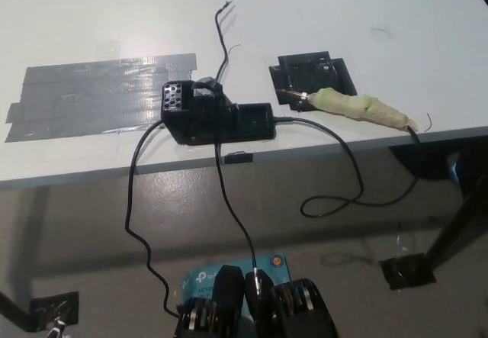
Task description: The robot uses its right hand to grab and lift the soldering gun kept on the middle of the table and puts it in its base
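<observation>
Though flat, soldering gun (358,107) at base (314,77)

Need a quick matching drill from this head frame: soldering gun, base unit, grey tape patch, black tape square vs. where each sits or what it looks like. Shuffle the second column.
Things:
1. soldering gun
2. base unit
3. grey tape patch
4. black tape square

Descriptions:
A. flat strips on the table's left part
B. black box at the near table edge, cables running off it
C. handle wrapped in pale green, lying on its side
D. under the gun's metal tip

Pairs: 1-C, 2-B, 3-A, 4-D

Neither hand shows in this frame.
</observation>
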Controlling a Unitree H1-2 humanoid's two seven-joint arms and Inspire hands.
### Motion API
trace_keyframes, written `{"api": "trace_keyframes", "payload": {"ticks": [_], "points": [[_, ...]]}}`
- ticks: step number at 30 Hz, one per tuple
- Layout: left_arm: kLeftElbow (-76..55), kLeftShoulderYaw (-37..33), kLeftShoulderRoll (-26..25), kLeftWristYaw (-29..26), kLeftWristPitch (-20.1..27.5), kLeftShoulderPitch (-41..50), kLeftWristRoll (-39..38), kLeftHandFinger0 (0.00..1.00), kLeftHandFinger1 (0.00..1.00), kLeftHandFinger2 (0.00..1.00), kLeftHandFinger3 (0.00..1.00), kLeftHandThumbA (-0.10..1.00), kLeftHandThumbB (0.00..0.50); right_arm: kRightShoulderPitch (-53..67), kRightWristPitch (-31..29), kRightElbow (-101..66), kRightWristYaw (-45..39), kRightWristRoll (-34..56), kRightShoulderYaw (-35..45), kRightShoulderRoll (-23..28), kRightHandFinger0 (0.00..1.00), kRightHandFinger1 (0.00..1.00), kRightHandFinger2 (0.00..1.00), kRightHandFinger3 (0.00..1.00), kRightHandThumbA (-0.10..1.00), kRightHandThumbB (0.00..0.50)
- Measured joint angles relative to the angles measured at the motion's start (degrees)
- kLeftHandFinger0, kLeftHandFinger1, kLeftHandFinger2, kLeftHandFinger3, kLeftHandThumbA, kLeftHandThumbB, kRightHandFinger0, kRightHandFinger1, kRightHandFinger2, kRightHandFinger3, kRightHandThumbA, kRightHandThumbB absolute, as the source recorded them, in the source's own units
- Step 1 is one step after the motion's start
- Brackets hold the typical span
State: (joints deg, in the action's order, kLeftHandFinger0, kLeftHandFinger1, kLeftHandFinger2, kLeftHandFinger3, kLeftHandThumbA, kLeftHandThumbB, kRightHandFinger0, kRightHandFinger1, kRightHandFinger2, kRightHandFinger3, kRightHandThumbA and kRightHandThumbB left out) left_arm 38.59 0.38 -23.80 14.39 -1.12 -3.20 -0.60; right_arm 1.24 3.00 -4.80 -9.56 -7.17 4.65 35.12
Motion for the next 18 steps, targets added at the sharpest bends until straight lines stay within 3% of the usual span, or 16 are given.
{"api": "trace_keyframes", "payload": {"ticks": [4,8,9,12,16,18], "points": [[0.1,0.0,0.0,0.2,0.0,-0.1,0.0,0.0,0.0,0.18,0.51,1.0,0.5,-8.7,0.2,-8.2,0.9,-3.5,0.3,-0.2,1.0,1.0,1.0,1.0,0.15,0.259],[0.0,0.0,0.0,0.4,-0.1,0.0,0.0,0.0,0.0,0.2,0.54,1.0,0.5,-19.3,1.3,-10.7,1.0,-7.6,-1.3,-0.4,1.0,1.0,1.0,1.0,0.31,0.256],[0.0,0.0,0.0,0.4,0.0,0.0,0.0,0.0,0.0,0.15,0.52,1.0,0.5,-22.0,1.9,-10.6,1.0,-8.7,-2.2,-0.6,1.0,1.0,1.0,1.0,0.37,0.252],[0.0,0.0,0.0,0.4,-0.1,0.0,0.0,0.0,0.0,0.14,0.49,1.0,0.5,-30.3,3.4,-9.0,0.6,-11.4,-5.3,-1.4,1.0,1.0,1.0,1.0,0.42,0.275],[-0.1,0.1,0.0,0.4,-0.1,0.0,0.0,0.0,0.0,0.15,0.52,1.0,0.5,-40.2,5.2,-2.7,-0.1,-14.6,-9.7,-3.3,1.0,1.0,1.0,1.0,0.31,0.275],[-0.1,0.1,0.0,0.4,-0.1,0.0,0.0,0.0,0.0,0.18,0.54,1.0,0.5,-43.5,6.3,1.5,-0.7,-14.7,-10.5,-5.1,1.0,1.0,1.0,1.0,0.31,0.276]]}}
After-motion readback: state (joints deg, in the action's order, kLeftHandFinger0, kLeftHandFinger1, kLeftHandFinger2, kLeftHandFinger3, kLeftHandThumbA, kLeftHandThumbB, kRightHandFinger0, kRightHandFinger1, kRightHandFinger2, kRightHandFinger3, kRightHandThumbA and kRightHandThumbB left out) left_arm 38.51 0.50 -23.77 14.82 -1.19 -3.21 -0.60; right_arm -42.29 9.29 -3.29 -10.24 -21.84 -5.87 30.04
